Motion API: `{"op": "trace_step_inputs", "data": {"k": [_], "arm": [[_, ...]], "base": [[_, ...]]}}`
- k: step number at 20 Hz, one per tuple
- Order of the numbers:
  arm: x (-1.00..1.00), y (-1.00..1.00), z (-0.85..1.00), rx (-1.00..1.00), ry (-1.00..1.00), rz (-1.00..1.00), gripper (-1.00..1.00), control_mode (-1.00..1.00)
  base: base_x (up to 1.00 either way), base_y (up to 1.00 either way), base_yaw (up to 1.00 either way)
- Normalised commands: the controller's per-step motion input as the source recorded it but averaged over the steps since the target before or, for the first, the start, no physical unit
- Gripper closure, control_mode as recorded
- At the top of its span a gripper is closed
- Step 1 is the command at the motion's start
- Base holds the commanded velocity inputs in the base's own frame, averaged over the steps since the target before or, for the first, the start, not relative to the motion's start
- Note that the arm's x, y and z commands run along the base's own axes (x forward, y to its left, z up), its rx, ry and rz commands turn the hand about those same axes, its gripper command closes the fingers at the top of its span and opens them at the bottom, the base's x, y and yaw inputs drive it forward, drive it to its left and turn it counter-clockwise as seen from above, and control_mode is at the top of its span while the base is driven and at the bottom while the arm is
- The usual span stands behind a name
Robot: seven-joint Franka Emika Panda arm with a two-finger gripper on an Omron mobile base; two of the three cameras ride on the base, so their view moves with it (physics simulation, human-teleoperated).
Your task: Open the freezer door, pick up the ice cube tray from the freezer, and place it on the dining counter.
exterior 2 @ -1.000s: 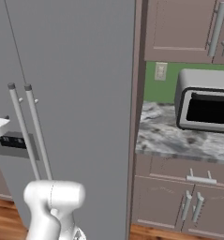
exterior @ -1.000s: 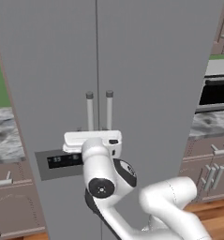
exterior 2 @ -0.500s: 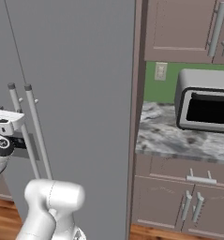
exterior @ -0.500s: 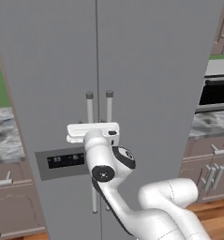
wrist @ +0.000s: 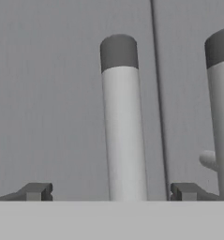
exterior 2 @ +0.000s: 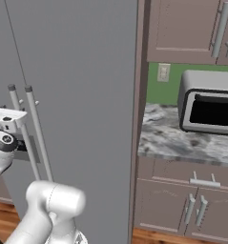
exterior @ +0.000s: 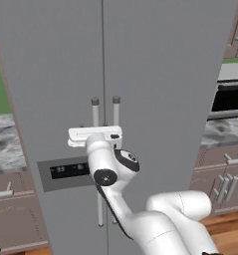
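Arm has risen w/ hand (wrist: 111, 192) spread wide astride freezer door (exterior: 56, 89) bar handle (wrist: 124, 131): rigid, slick metal, grip high on bar.

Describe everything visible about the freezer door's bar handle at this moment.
The freezer door's bar handle is a long, upright, pale silver rod with a darker grey cap at its top, standing off the closed grey freezer door beside the centre seam. A matching bar on the neighbouring door runs parallel to it. The open gripper straddles it, one fingertip on each side; whether they touch it cannot be told.
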Motion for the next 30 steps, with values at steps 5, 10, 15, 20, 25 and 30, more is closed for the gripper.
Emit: {"op": "trace_step_inputs", "data": {"k": [5,10,15,20,25,30], "arm": [[0.21,0.07,-0.02,0.0,0.0,0.0,-1.0,-1.0],[0.29,0.02,-0.07,0.0,0.0,0.0,-1.0,-1.0],[0.17,0.01,-0.05,0.0,0.0,0.0,1.0,-1.0],[0.0,0.0,0.0,0.0,0.0,0.0,1.0,-1.0],[-0.29,0.01,0.0,0.0,0.0,0.0,1.0,-1.0],[-0.78,0.27,0.0,-0.02,-0.01,0.0,1.0,-1.0]], "base": [[0.0,0.0,0.0],[0.0,0.0,0.0],[0.0,0.0,0.0],[0.0,0.0,0.0],[0.0,0.0,0.0],[0.0,0.0,0.0]]}}
